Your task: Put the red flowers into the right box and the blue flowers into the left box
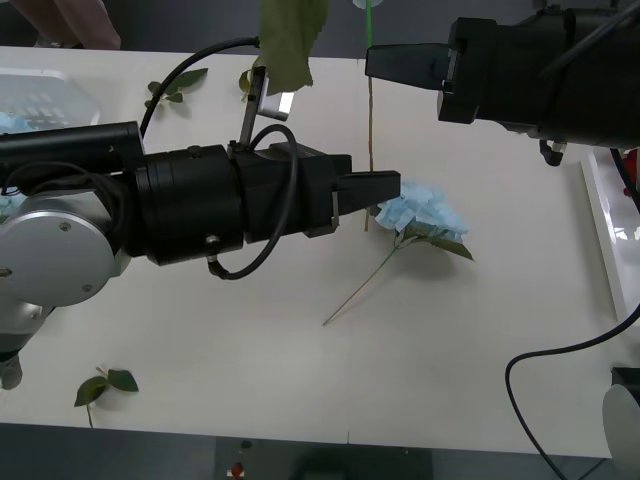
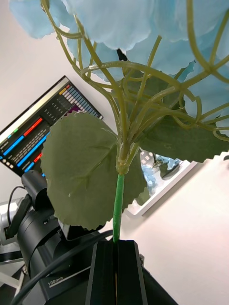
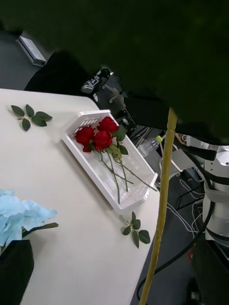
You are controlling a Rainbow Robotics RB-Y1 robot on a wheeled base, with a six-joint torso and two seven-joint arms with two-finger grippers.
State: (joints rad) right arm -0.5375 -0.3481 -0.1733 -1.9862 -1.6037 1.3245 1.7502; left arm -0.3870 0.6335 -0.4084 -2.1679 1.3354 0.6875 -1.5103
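blue flower [image 2: 143, 33] stem clenched in right hand [image 2: 116, 248] | left hand [image 1: 385, 187] released nr 2nd bloom [image 1: 420, 212] | roses [image 3: 98, 136] boxed

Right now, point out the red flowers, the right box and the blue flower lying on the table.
red flowers [image 3: 98, 136]: left wrist view, middle bloom.
right box [image 3: 86, 164]: left wrist view, near rim.
blue flower [image 1: 425, 210]: front view, petal head.

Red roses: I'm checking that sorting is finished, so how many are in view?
3 red roses, all lying together in the right box, heads bunched at one end. Others may be hidden.
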